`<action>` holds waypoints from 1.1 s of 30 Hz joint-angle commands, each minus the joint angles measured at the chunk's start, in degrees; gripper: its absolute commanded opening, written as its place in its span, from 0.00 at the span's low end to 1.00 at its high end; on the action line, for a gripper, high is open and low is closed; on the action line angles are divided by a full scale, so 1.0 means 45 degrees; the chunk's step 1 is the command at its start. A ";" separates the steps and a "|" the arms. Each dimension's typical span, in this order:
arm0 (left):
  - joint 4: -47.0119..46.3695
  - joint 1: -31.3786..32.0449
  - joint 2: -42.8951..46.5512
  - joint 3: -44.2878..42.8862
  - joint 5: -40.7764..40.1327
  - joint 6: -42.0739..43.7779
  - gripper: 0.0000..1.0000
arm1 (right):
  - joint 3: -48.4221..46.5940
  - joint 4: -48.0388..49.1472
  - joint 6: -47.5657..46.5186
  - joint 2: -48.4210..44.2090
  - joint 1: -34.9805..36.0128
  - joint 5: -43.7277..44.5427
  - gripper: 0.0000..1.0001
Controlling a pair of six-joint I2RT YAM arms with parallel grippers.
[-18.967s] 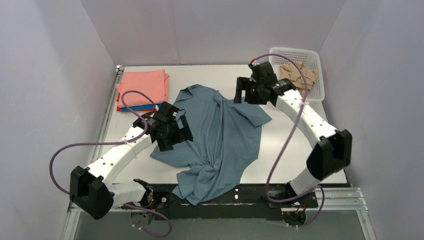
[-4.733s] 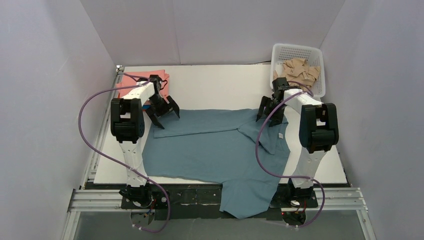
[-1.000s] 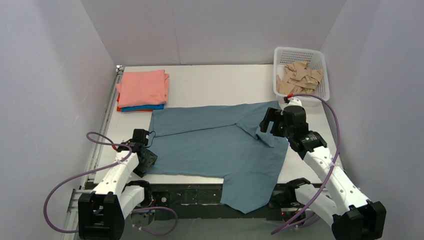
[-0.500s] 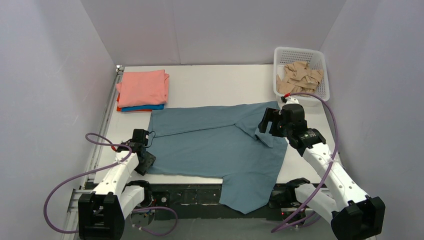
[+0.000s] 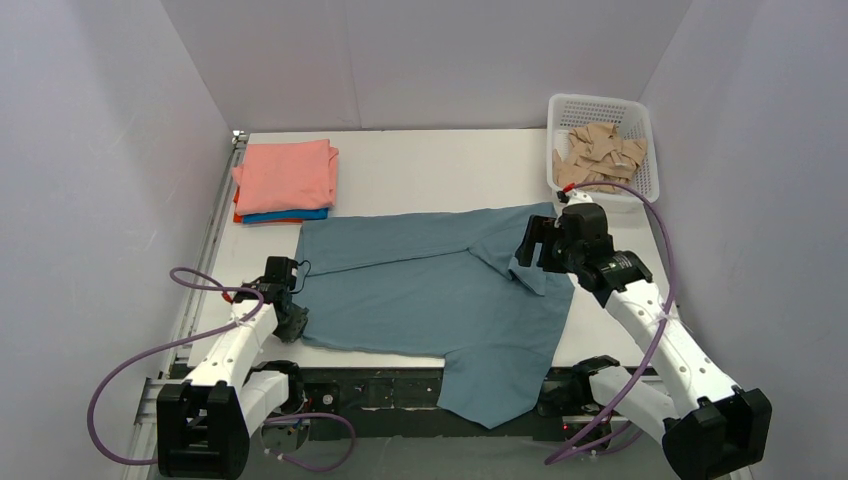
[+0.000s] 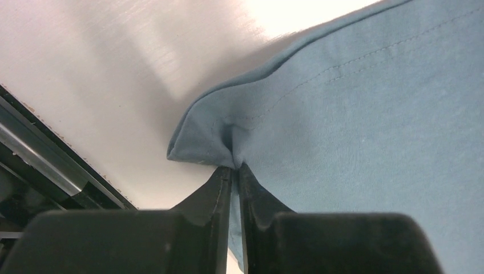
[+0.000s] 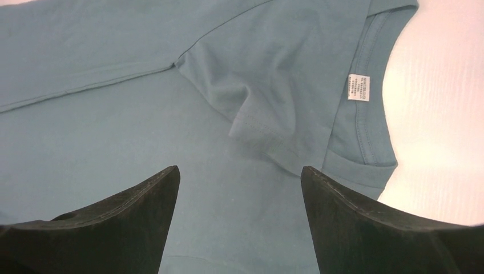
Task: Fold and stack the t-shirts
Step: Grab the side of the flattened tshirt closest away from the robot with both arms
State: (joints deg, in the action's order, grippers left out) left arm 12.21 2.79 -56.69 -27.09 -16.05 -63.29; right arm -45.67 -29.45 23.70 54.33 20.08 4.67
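Left gripper (image 6: 235, 166), jaws pinched shut, grips the near left corner of the grey-blue t-shirt (image 5: 430, 295), which is spread flat. Right gripper (image 7: 240, 169) hovers wide open and empty over the t-shirt's collar end, where the white label (image 7: 358, 87) is too small to read. Beyond that end, a white basket (image 5: 600, 103) holds tan cloths (image 5: 598, 155). Folded t-shirts (image 5: 285, 175) sit past its far left corner.

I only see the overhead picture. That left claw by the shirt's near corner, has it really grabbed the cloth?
Observer: Yes. Its wrist camera shows the left gripper pinched shut on the hem corner of the grey-blue t-shirt.
Operator: And the right one?
Observer: The right gripper is open, jaws wide above the folded-in sleeve.
Operator: Any label showing?
Observer: A small white tag sits inside the collar.
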 commanded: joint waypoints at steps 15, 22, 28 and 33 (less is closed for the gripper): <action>0.2081 -0.0072 -0.0543 0.0064 0.0203 0.0411 0.00 | -0.1586 -0.3789 -0.1104 0.3128 0.9557 -0.1982 0.75; 0.2102 -0.0072 -0.0587 0.0049 0.0343 0.0430 0.00 | -0.0788 -0.3508 -0.1201 0.4370 1.2473 -0.4012 0.71; 0.2136 -0.0062 -0.0680 -0.0018 0.0430 0.0471 0.00 | 0.0095 -0.3249 -0.0776 0.5096 1.3555 -0.4847 0.70; 0.2097 -0.0072 -0.0685 -0.0014 0.0423 0.0480 0.00 | 0.0480 -0.3047 -0.0329 0.5500 1.4005 -0.4346 0.70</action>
State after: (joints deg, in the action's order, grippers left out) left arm 12.49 2.72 -58.30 -28.18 -15.00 -61.67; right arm -44.34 -43.48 20.40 78.41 81.84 -14.85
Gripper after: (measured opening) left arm 0.025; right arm 0.700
